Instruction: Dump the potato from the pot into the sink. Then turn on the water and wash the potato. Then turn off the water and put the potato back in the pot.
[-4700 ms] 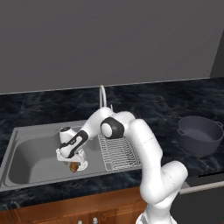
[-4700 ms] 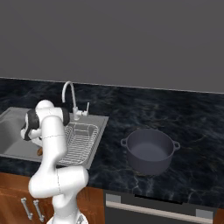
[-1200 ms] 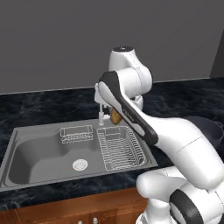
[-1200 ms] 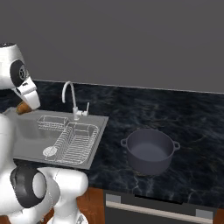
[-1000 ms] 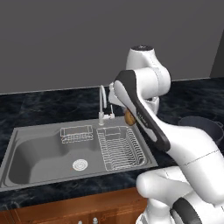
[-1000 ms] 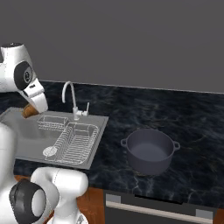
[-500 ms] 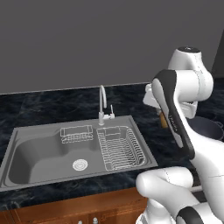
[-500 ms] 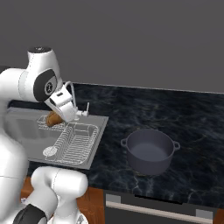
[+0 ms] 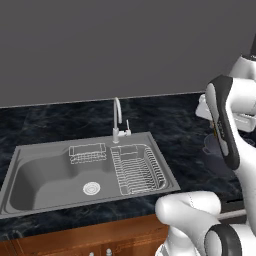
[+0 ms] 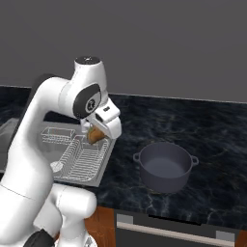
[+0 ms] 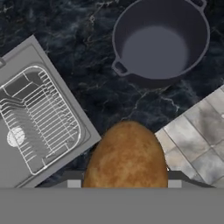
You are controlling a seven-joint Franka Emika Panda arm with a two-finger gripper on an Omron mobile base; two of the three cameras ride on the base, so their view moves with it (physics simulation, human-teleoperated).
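Potato (image 10: 95, 134) in hand (image 10: 96, 136), beside pot (image 10: 165, 167)

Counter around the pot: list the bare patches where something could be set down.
Bare dark counter lies between the sink and the pot, and behind and right of the pot. The sink's right half is crowded with a wire rack.

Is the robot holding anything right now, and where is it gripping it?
Yes, the claw holds the potato, gripped by its near end, above the counter between the sink and the pot.
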